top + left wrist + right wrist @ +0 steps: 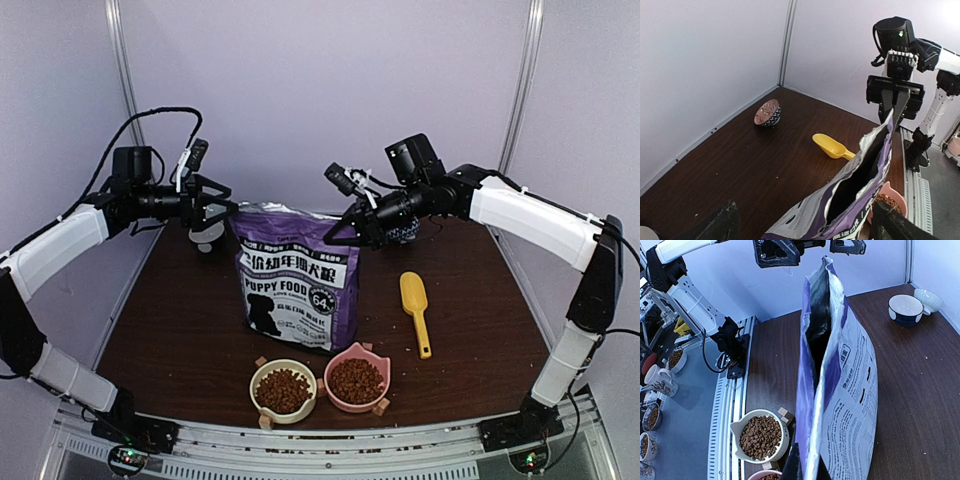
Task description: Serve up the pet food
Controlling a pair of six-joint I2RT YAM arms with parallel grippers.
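The purple "PUPPY FOOD" bag [295, 285] stands upright mid-table with its mouth open. My right gripper [345, 226] is shut on the bag's top right corner; in the right wrist view [807, 467] the bag's edge [845, 385] runs up from between the fingers. My left gripper [216, 206] is open at the bag's top left corner, with its fingers [720, 222] apart on either side of the bag's top [860, 185], not touching it. Brown kibble fills the cream bowl [283, 389] and the pink bowl [356, 380] in front of the bag. The filled cream bowl also shows in the right wrist view [759, 436].
The yellow scoop [415, 305] lies empty on the table right of the bag. A small white bowl [208, 240] and a patterned bowl [767, 112] stand at the back. The metal rail [320, 450] runs along the near edge.
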